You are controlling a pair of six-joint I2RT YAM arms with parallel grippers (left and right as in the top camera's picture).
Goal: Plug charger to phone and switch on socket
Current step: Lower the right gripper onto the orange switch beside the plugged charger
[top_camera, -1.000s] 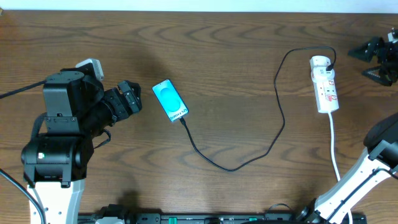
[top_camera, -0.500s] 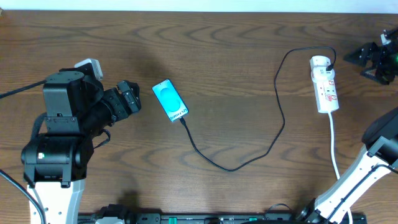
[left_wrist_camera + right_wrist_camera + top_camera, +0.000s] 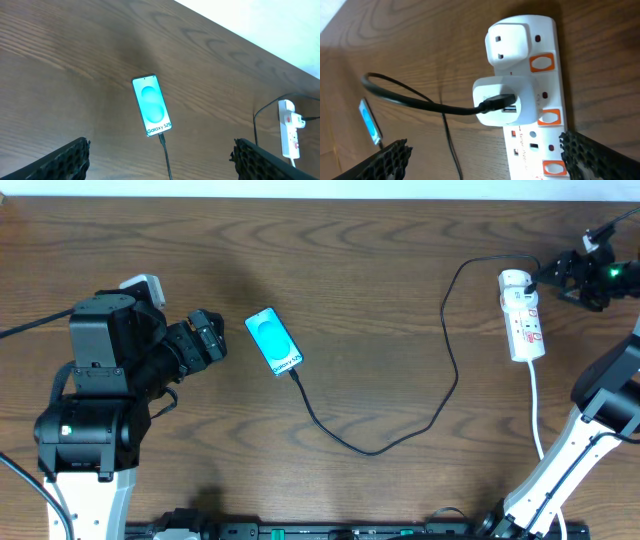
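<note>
The phone (image 3: 274, 341) lies face up on the table, teal screen lit, with the charger's (image 3: 400, 430) connector in its lower end; it also shows in the left wrist view (image 3: 151, 105). The black cable loops right to a white adapter (image 3: 502, 102) plugged into the white socket strip (image 3: 523, 315), seen close in the right wrist view (image 3: 545, 95) with orange-red switches. My left gripper (image 3: 207, 335) is open, just left of the phone. My right gripper (image 3: 562, 272) is open, just right of the strip's far end.
The strip's thick white cord (image 3: 537, 415) runs toward the table's front edge beside my right arm's base. A second white plug (image 3: 507, 42) sits in the strip's end socket. The table's far edge (image 3: 320, 200) runs along the top.
My right gripper has moved left toward the socket strip's far end. The left arm, phone and cable have not moved.
</note>
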